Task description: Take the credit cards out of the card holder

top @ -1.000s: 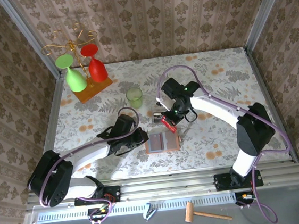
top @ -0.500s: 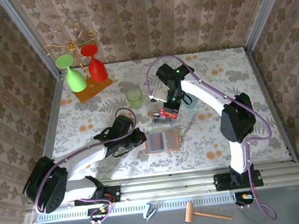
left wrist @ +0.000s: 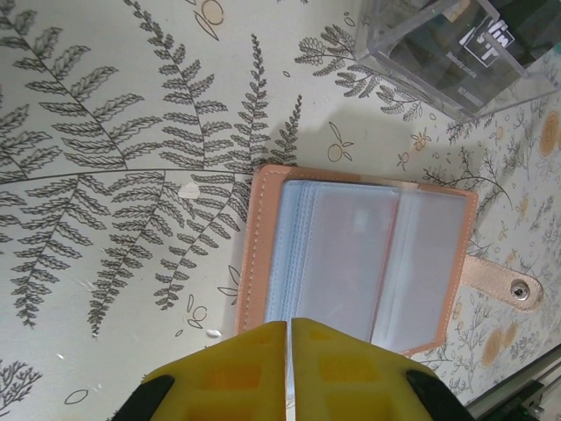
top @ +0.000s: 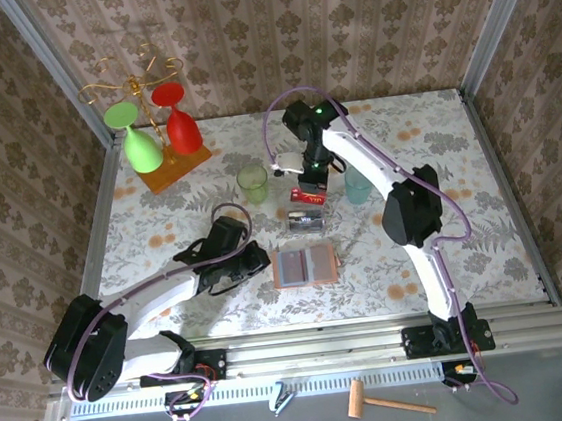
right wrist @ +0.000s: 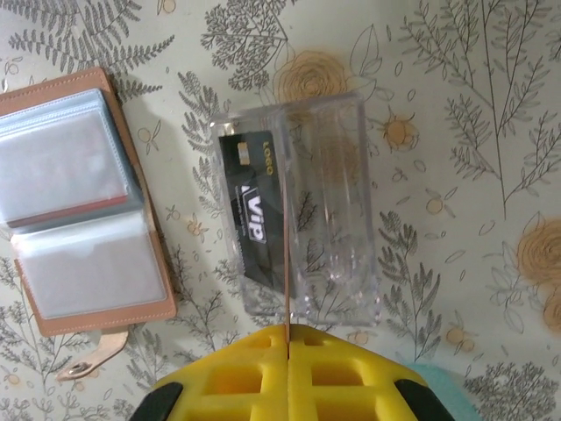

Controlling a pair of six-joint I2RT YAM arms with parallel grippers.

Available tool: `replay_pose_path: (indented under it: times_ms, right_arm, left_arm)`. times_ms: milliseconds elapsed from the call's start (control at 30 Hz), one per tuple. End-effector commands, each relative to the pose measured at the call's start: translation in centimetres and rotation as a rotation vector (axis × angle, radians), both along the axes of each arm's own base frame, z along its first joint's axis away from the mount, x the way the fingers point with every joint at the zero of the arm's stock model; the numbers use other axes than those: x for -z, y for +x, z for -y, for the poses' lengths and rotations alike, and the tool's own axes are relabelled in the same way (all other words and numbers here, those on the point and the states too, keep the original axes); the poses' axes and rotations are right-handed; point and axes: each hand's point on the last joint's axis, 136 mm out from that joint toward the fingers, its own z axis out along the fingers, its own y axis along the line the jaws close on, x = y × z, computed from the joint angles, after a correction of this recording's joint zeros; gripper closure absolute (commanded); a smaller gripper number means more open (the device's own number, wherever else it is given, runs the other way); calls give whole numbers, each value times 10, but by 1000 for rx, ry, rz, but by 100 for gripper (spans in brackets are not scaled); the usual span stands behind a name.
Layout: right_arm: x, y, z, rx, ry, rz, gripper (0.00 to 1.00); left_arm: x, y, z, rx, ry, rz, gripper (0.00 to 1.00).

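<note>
Salmon card holder [top: 304,266] open, table's [top: 436,154] near edge; I saw left gripper [left wrist: 287,338] slightly open, right gripper [right wrist: 287,338] pinching red card [top: 309,195].

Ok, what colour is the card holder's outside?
The card holder is salmon pink, clearest from the left wrist.

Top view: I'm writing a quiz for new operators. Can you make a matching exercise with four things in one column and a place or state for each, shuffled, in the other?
Things:
1. wallet
2. clear box
3. red card
4. green cup

Place or state:
A. pinched in the right claw
B. upright, left of the clear box
C. lying open on the table
D. holds a black card

Pairs: 1-C, 2-D, 3-A, 4-B
</note>
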Motion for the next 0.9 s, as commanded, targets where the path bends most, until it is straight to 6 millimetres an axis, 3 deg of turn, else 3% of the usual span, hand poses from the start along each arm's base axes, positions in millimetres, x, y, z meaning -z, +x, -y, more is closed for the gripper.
replay_pose_path:
  times_ms: [0,333,867]
  right_arm:
    - [4,-7,4,-44,-19,-71,100]
    - [24,6,-4,-86,-21,-89,100]
    - [59,-13,-12,-73,7,-255,100]
  left_arm:
    - [-7,4,-4,-5,10,8,89]
    - [-3,5,-10,-21,8,-12,90]
    - [-1,8,-11,-31,11,-21,90]
